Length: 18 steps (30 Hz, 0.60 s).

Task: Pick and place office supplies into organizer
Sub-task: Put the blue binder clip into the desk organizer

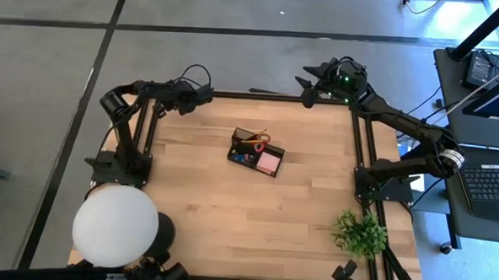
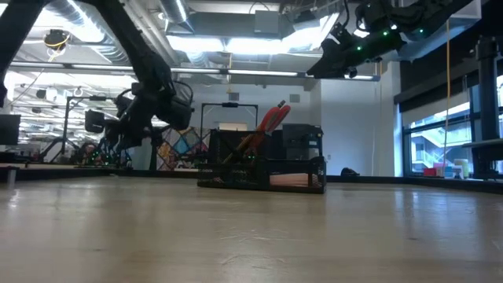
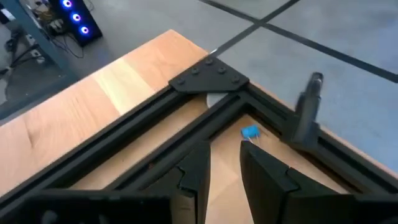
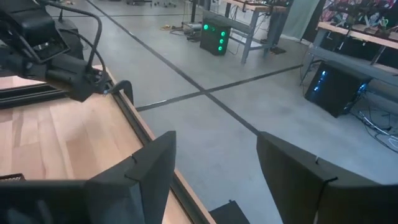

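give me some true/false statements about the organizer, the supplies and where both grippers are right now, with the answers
1. The organizer sits near the middle of the table. True.
2. The red-handled scissors lie flat on the table beside the organizer. False: they stand in the organizer, handles sticking up above it.
3. The pink sticky-note block is in the organizer. True.
4. The right gripper holds a pencil. False: its fingers stand apart with nothing between them, over the table's far right corner.
5. The left gripper is over the organizer. False: it is at the table's far left corner, empty, with a tiny blue piece lying on the table there.
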### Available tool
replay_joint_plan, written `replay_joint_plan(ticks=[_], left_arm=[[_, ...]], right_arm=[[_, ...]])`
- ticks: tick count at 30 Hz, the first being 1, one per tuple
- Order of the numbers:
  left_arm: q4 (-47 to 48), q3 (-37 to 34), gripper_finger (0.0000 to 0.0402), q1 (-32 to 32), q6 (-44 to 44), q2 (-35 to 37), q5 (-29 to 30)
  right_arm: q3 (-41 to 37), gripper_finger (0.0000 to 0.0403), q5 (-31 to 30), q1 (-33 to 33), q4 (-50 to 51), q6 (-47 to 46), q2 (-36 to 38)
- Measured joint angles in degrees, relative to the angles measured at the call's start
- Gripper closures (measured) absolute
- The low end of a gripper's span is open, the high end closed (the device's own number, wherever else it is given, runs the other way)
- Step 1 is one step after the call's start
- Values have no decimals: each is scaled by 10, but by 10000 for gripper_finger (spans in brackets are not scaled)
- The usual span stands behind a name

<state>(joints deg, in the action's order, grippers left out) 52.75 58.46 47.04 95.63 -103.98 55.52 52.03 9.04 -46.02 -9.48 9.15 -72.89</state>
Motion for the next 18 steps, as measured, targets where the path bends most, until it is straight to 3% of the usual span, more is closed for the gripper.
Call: replay_joint_plan(ticks=[6,12,18], left_arm=[[-4,0,320,27,-7,-5,3],[-16,0,320,63,-16,-5,-45],[-79,0,320,84,-80,-5,-72]], right_arm=[[0,175,0,0,12,-4,0],[0,175,1,0,30,-28,0],[0,175,1,0,48,-26,0]])
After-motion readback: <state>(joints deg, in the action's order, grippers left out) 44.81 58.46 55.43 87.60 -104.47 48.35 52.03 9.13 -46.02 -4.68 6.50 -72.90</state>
